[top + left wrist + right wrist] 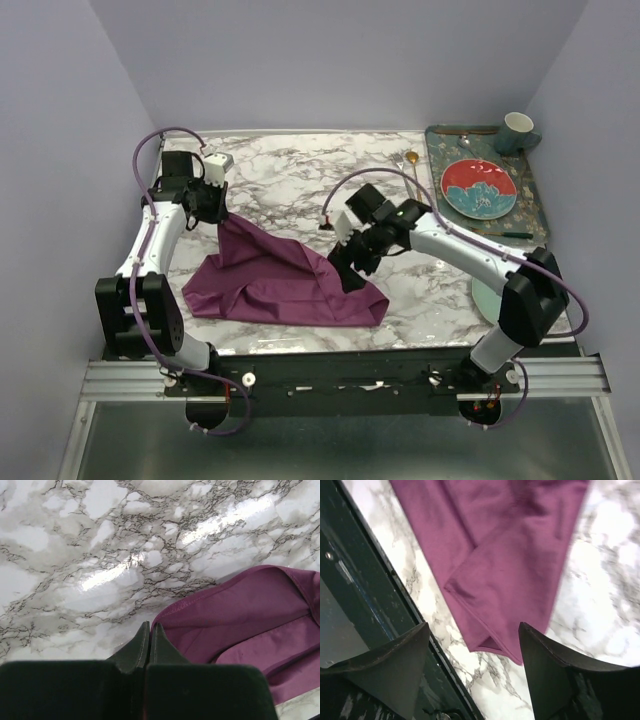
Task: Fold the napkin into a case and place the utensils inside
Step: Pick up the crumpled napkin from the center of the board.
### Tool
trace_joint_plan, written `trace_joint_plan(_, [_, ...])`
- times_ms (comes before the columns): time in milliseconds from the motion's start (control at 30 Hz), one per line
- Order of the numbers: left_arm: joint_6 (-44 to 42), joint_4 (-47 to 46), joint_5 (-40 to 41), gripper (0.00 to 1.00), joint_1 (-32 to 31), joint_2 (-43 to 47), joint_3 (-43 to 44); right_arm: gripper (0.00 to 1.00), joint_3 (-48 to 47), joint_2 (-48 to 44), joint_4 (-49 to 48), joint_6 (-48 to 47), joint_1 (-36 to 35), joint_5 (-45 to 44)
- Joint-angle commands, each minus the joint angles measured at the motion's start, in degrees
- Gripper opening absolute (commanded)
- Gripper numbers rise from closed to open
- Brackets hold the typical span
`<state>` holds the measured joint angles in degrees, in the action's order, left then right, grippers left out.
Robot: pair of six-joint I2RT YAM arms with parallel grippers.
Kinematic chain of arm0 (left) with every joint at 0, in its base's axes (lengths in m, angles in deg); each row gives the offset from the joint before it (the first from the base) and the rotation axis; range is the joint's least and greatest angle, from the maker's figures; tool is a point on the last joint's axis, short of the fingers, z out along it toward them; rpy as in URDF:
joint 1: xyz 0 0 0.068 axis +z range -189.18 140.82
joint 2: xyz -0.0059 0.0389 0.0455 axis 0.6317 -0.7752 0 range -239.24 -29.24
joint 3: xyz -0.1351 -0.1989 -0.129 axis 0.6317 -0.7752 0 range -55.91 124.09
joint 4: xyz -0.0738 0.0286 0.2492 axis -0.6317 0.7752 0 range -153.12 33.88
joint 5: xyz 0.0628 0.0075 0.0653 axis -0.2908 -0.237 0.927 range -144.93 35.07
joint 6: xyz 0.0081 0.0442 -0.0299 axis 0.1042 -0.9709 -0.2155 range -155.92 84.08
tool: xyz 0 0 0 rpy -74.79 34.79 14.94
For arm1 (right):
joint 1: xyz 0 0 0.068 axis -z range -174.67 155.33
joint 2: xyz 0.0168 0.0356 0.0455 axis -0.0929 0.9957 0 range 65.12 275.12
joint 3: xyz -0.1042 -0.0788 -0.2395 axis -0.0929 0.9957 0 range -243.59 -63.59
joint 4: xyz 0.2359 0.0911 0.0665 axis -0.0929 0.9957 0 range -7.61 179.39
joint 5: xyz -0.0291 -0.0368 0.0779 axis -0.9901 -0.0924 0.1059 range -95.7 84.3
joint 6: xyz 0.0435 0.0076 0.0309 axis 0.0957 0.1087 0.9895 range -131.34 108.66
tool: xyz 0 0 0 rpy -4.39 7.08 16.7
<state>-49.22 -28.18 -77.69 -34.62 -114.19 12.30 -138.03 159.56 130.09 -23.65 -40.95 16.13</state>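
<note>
The plum-purple napkin [285, 285] lies creased on the marble table, and its far left corner is drawn up to a peak. My left gripper [222, 215] is shut on that corner. In the left wrist view the fingers [150, 630] press together at the napkin's hem [235, 605]. My right gripper [352, 278] hangs open just above the napkin's right end. The right wrist view shows nothing between its fingers [474, 626], only the napkin's folded corner [505, 590] below. The gold spoon [412, 165] lies at the back near the tray. I cannot make out the fork clearly.
A teal tray [438, 150] at the back right holds a red and blue plate [478, 187] and a mug [517, 131]. A pale green plate [484, 297] shows partly under the right arm. The table's front rail [365, 580] runs close to the right gripper.
</note>
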Motion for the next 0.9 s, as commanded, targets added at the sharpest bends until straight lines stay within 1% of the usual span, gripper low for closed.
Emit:
trace_joint_plan(0, [-1.55,-0.05,-2.37,0.0,0.45,0.31,-0.79,0.78,-1.59,0.65,2.65,-0.6,7.69,5.68])
trace_joint_plan(67, [-1.55,-0.22,-2.72,0.0,0.54,0.48,-1.32,0.73,-2.47,2.24,4.15,-1.48,9.36,7.52])
trace_joint_plan(133, [-1.73,-0.13,-3.43,0.0,0.45,0.75,-1.76,0.68,-2.38,2.95,4.59,-1.48,9.37,10.06])
trace_joint_plan(200, [-1.73,-0.05,-3.43,0.0,0.45,0.92,-2.02,0.65,-2.03,2.69,3.81,0.35,8.84,11.66])
trace_joint_plan(300, [-1.55,-0.04,-3.6,0.0,0.45,1.27,-2.64,0.63,-0.63,1.37,1.18,1.85,4.99,8.51])
trace_joint_plan(333, [-1.29,0.04,-3.69,0.0,0.45,1.45,-2.9,0.61,-0.02,1.11,0.38,2.12,2.1,4.84])
trace_joint_plan(367, [-1.12,-0.04,-3.69,0.0,0.45,1.45,-3.08,0.6,1.12,1.28,-0.32,1.95,0.59,3.07])
trace_joint_plan(433, [-0.85,-0.22,-3.6,0.0,0.45,1.54,-3.34,0.57,1.66,2.5,-1.29,2.47,-1.78,-1.58])
trace_joint_plan(467, [-0.5,-0.4,-3.6,0.0,0.45,1.45,-3.6,0.56,1.49,4.6,-1.21,3.43,-3.53,-2.39])
trace_joint_plan(600, [0.29,-1.27,-3.69,0.0,0.45,1.8,-4.4,0.57,0.26,8.3,-1.73,6.16,-6.88,-6.87])
trace_joint_plan(733, [0.91,-1.89,-3.69,0.0,0.45,1.8,-4.57,0.58,-0.62,9.8,-2.79,8.01,-10.14,-11.96])
trace_joint_plan(867, [1.78,-2.94,-3.87,0.0,0.45,1.72,-5.1,0.58,-2.72,11.65,-2.27,9.15,-12.16,-14.53])
